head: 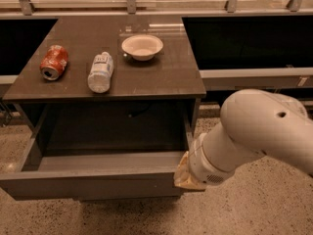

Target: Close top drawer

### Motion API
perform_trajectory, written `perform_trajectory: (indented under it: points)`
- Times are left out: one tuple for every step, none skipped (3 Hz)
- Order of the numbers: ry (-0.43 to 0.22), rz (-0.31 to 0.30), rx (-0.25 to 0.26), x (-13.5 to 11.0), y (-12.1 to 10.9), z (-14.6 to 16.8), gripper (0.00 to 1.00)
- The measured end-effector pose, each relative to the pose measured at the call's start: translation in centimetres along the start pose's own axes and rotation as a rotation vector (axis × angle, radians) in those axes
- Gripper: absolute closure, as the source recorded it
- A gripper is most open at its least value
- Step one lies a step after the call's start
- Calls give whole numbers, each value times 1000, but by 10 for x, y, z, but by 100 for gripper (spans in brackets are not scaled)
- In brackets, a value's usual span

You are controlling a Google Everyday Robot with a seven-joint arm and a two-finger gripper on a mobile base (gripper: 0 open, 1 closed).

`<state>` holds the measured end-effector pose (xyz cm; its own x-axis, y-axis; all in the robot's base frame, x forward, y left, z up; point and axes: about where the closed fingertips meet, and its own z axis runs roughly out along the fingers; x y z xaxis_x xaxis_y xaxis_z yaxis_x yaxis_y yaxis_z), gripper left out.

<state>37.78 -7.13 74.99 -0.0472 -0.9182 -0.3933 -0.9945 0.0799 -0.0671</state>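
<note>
The top drawer (93, 182) is a wide dark grey-brown drawer pulled far out of the cabinet toward me, its shallow box empty. Its plain flat front panel runs along the bottom of the view. My gripper (185, 176) is at the right end of that front panel, at the drawer's front right corner. The white arm comes in from the right and covers most of it, showing only a tan part by the panel.
On the cabinet top (161, 82) lie a crushed red can (53, 61), a clear plastic bottle (100, 71) on its side and a white bowl (142, 46). Dark counters stand left and right. Speckled floor lies in front.
</note>
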Motion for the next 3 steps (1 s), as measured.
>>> perform_trajectory:
  points:
    - [4, 1, -5, 2, 3, 4, 100]
    - [4, 1, -5, 2, 3, 4, 100]
    - [31, 19, -7, 7, -5, 39, 100]
